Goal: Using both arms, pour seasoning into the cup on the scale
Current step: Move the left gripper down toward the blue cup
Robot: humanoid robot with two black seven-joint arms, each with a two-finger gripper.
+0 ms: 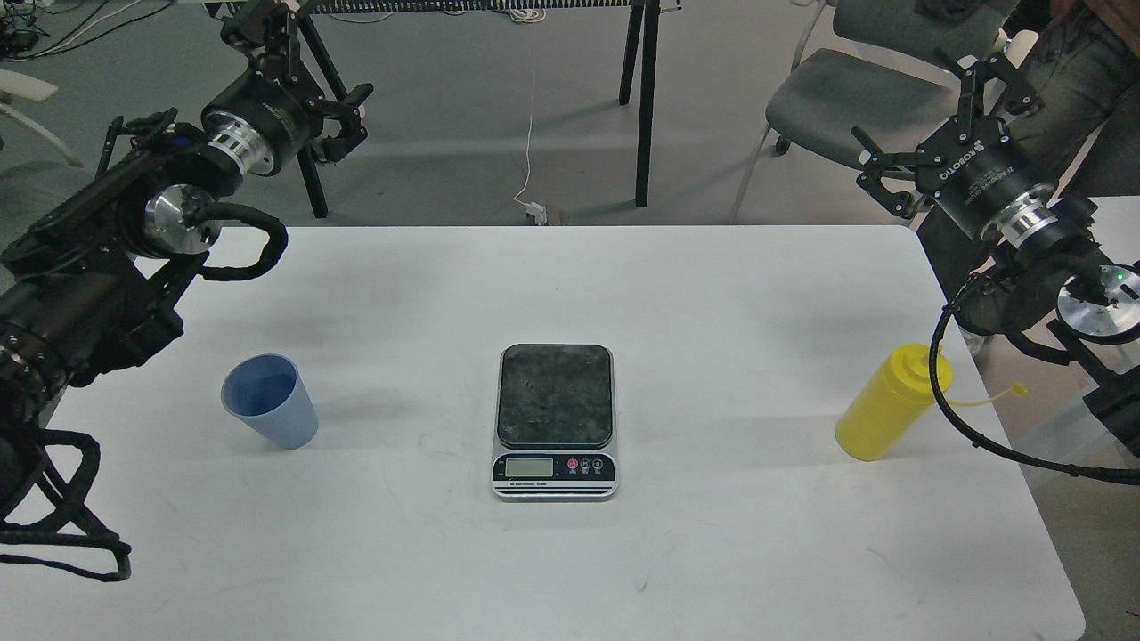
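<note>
Scale (555, 418) sits mid-worktop (712, 552), plate bare. Cup (269, 401) stands well to its left, yellow bottle (891, 405) well to its right – one item per arm. Left pincer (343, 120) and right pincer (926, 133) both spread, empty, raised behind the worktop – nothing gripped yet.

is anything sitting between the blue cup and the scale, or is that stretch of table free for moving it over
Nothing visible blocks it. The blue cup stands upright on the white table, left of the scale, with only bare tabletop between them. The weighing plate is unoccupied too. The yellow seasoning bottle stands on the far right, well off that path.
</note>
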